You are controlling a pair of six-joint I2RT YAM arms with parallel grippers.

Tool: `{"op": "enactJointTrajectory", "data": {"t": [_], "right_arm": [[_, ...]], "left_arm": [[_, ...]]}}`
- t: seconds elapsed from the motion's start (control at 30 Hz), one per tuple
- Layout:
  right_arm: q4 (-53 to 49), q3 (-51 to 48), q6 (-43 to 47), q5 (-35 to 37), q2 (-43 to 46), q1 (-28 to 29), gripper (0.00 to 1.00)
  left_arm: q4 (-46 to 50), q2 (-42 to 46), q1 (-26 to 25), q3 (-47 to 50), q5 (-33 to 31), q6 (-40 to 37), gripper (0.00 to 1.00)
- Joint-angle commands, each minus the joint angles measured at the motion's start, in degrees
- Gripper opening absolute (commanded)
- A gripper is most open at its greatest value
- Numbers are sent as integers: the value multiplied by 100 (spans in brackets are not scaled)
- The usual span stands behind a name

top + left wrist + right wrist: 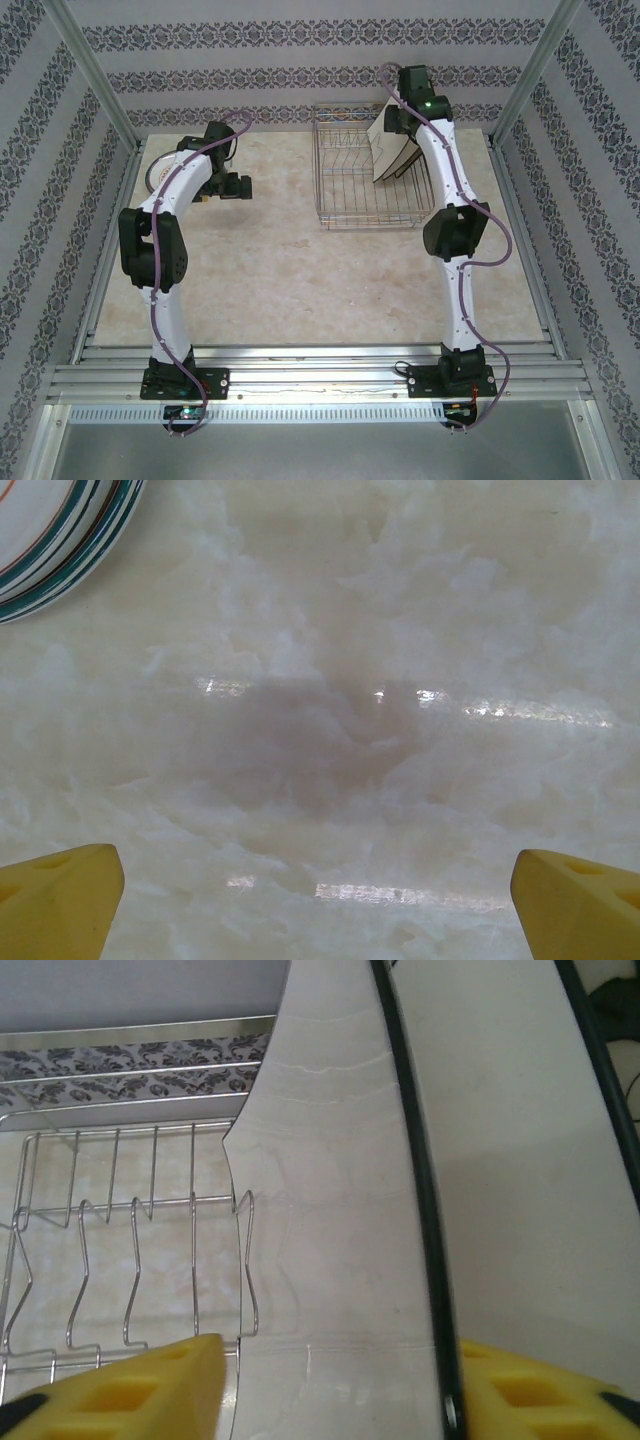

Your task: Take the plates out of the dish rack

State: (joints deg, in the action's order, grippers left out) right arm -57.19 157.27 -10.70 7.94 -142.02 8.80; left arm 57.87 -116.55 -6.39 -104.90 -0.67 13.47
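The table (300, 280) is a pale, glossy marble-look slab. It is boxed in by walls (300, 50) papered with dark damask bands and by an aluminium frame (90, 70).

The left gripper (238, 186) (320, 905) hangs over bare tabletop with its yellow fingers spread wide and nothing between them. In its wrist view the light glints off the surface ahead of it. A stack of round plates (45, 540) with teal and red rim lines lies flat on the table, ahead and to its left.

The right gripper (395, 122) (340, 1395) reaches down into the far right end of the dish rack (345, 200) (192, 1260). Its fingers straddle the dark-rimmed top edge of one of the square plates (395, 155) (330, 1210), which stands tilted among the wires. A second cream plate (520, 1160) leans just beyond the gripper's right finger. Both pads are closing towards the plate's faces, but they are not yet pressing on it. To the gripper's left, the rack's upright divider wires stand free of plates, with marble showing through them.
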Motion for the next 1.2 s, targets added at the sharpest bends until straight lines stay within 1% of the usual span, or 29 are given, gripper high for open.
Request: {"op": "enactJointTrajectory", "data": {"t": [0.0,0.1,0.17,0.23,0.33,0.37,0.43,0.6,0.73,0.77,1.17], "right_arm": [[15,147,-70,-215,-136,116,50],[1,138,-108,-206,-142,131,48],[-5,146,-136,-194,-142,138,39],[-4,137,-177,-167,-125,140,36],[-1,137,-218,-162,-76,143,26],[5,138,-238,-153,-59,142,25],[-10,137,-287,-113,-20,157,17],[-2,137,-395,-129,56,200,10],[21,137,-396,-50,145,244,1],[24,137,-390,-31,169,247,0],[83,242,-301,504,658,279,0]], "left_arm": [[92,-47,-54,5,-22,-42,100],[55,-26,-51,68,-34,-40,100],[25,0,-53,115,-47,-38,100],[14,18,-51,153,-46,-30,100],[-29,40,-53,202,-53,-29,100],[-26,45,-48,215,-51,-30,100],[-48,71,-48,235,-68,-18,100],[-106,123,-51,255,5,21,100],[-141,163,-46,310,32,23,100],[-158,175,-55,328,23,19,100],[-251,385,-47,562,32,76,100]]}}
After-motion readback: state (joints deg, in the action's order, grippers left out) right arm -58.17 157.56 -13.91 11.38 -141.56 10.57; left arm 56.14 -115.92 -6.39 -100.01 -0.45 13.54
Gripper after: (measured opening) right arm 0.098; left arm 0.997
